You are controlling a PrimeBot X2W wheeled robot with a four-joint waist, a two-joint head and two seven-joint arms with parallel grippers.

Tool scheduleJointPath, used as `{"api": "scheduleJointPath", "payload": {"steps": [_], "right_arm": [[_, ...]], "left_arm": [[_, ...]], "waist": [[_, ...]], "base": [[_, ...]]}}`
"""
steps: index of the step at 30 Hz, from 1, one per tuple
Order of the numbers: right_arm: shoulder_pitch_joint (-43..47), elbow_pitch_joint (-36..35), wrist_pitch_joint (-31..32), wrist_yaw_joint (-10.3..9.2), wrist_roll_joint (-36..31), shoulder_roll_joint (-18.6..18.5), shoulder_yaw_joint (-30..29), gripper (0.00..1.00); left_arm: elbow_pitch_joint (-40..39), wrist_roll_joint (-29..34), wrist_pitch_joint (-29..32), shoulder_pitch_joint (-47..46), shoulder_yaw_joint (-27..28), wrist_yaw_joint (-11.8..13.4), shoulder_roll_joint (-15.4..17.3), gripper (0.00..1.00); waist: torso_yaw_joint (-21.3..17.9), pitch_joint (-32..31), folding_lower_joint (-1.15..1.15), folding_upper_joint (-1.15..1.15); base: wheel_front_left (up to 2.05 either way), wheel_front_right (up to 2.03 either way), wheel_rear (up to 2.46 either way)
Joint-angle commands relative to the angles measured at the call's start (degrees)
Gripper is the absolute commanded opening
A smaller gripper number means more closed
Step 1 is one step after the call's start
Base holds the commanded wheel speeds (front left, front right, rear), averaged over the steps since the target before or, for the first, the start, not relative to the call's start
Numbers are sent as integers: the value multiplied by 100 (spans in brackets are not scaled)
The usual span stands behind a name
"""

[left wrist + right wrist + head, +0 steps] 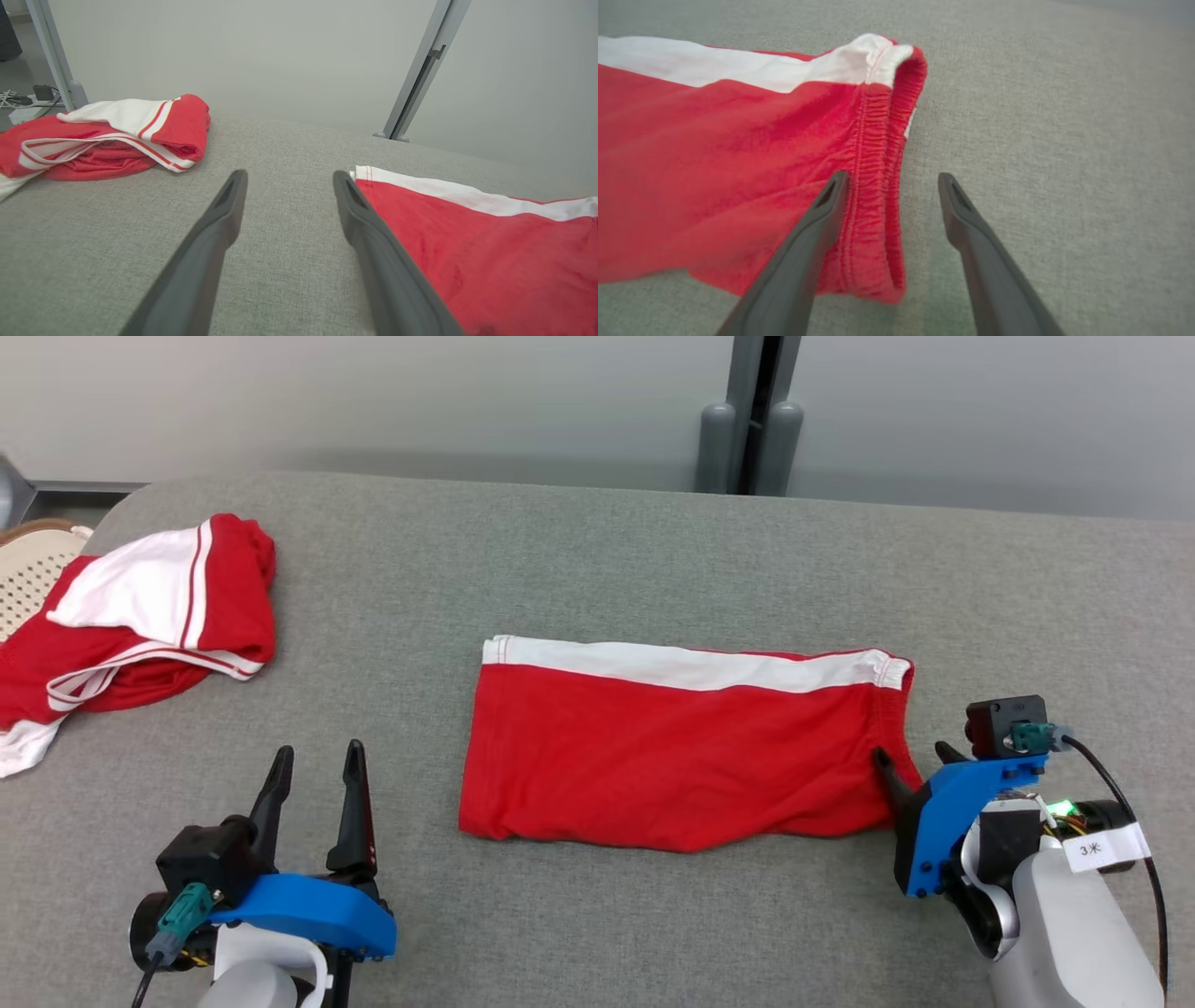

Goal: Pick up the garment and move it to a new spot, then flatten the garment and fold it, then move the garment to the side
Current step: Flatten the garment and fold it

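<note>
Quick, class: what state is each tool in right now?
Left tool: open, holding nothing.
Right tool: open at the edge of the red shorts, gripping nothing.

Even, diffuse light throughout; we see only soft shadows under the red garment. In the right wrist view its cloth appears slightly blurred, and wide-angle stretching affects both wrist views' edges.

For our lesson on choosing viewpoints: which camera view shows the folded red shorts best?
The head view: the folded red shorts are seen almost whole, outline clear. The left wrist view catches one stripe-topped end; the right wrist view the elastic waistband end.
</note>
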Motion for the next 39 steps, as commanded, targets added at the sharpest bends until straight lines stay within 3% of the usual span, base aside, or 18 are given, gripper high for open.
{"api": "scheduleJointPath", "payload": {"steps": [1, 6, 7, 8, 9, 10, 12, 17, 28, 32, 39], "right_arm": [[-78, 83, 94, 0, -43, -9, -35, 100], [-176, 449, 667, -1, -18, -12, -114, 100], [-189, 506, 754, -1, 19, -11, -91, 90], [-199, 543, 810, 0, 56, -10, -76, 73], [-213, 584, 878, 0, 97, -7, -55, 49], [-225, 623, 926, 0, 134, -5, -22, 41], [-299, 648, 914, -1, 182, -7, -4, 0], [-475, 560, 825, -1, 187, -50, -25, 0], [-250, -7, 1130, 0, 524, -710, -436, 0], [-145, -315, 1229, 0, 929, -551, -320, 0], [-199, -918, 1375, 0, 1814, -158, 513, 0]], "left_arm": [[-31, 36, -19, 18, 25, 4, -27, 100], [-66, 103, -24, 87, 39, -21, -75, 100], [-70, 119, -24, 99, 45, -21, -76, 100], [-73, 128, -25, 105, 55, -18, -80, 100], [-79, 134, -25, 108, 63, -12, -85, 100], [-83, 135, -26, 120, 70, -8, -90, 100], [-88, 165, -26, 143, 64, -23, -95, 100], [-109, 209, -26, 185, 20, -47, -103, 100], [-190, 245, 22, 187, -119, -54, -106, 100], [-210, 234, 52, 206, -139, -44, -94, 100], [-231, 211, 82, 148, -160, -31, -64, 100]], "waist": [[68, 36, 0, 0], [188, 45, 0, 0], [195, 45, 0, 0], [196, 45, 0, 0], [192, 44, 0, 0], [183, 41, 0, 0], [150, 33, 0, 0], [-5, -21, 0, 0], [-211, -112, 0, 0], [-223, -123, 0, 0], [-190, -101, 0, 0]], "base": [[0, 0, 0], [0, 0, 0], [0, 0, 0], [0, 0, 0], [0, 0, 0], [0, 0, 0], [0, 0, 0], [0, 0, 0], [0, 0, 0], [0, 0, 0], [0, 0, 0]]}}
